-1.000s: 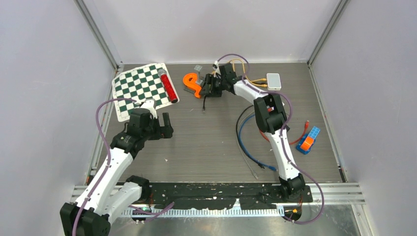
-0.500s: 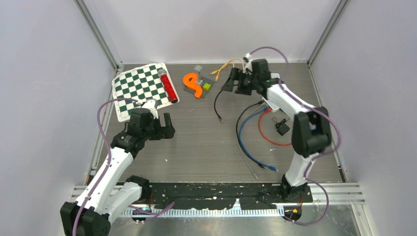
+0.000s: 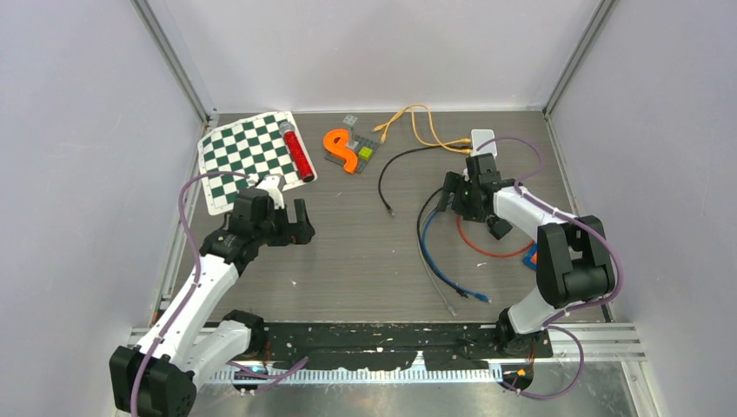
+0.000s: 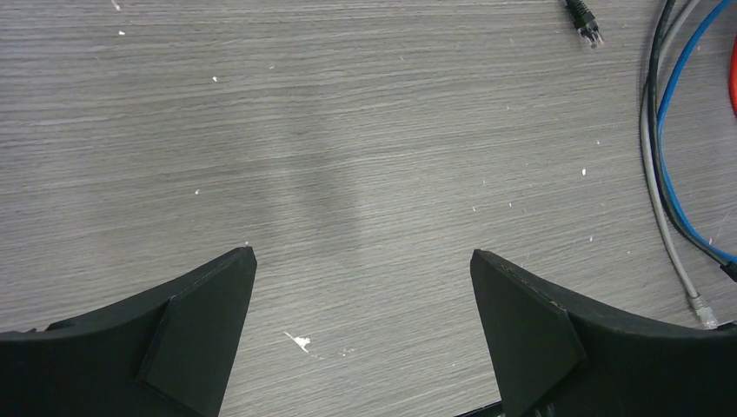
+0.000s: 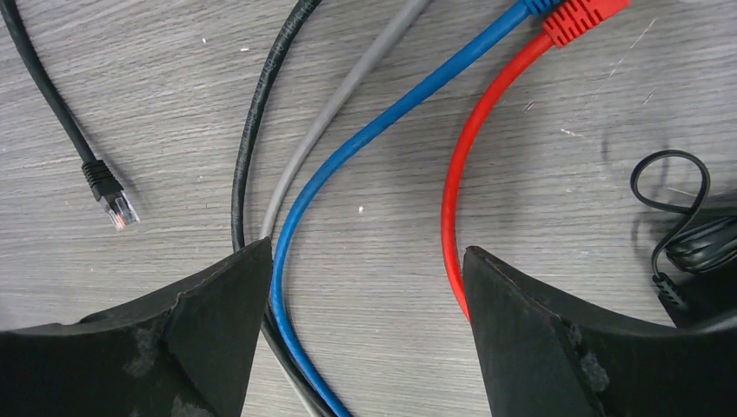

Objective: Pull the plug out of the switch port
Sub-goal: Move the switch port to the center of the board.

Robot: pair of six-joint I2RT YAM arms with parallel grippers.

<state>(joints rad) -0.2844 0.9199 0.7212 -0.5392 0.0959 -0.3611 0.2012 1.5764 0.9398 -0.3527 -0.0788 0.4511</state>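
Observation:
The white switch [image 3: 483, 142] lies at the back right, with an orange cable [image 3: 415, 115] running off its left side. Red [image 5: 452, 187], blue [image 5: 382, 122] and grey [image 5: 348, 82] cables lead toward a second white switch; their ends at the switch are hidden by the right arm. A black cable [image 3: 395, 161] lies loose, its free plug [image 5: 111, 201] bare on the table. My right gripper [image 5: 365, 252] is open and empty, low over the blue and red cables, in front of the switch [image 3: 450, 196]. My left gripper [image 4: 363, 254] is open and empty over bare table at the left [image 3: 302, 221].
A checkered mat [image 3: 246, 156] with a red cylinder [image 3: 296, 150] lies at the back left. An orange S-shaped piece [image 3: 341, 148] and a grey brick plate [image 3: 365, 151] lie behind the middle. A small black coiled cord [image 5: 687, 230] lies right of the red cable.
My right arm has swung from the back near the orange piece to the right and forward. The black cable it carried now lies on the table. The left arm has barely moved.

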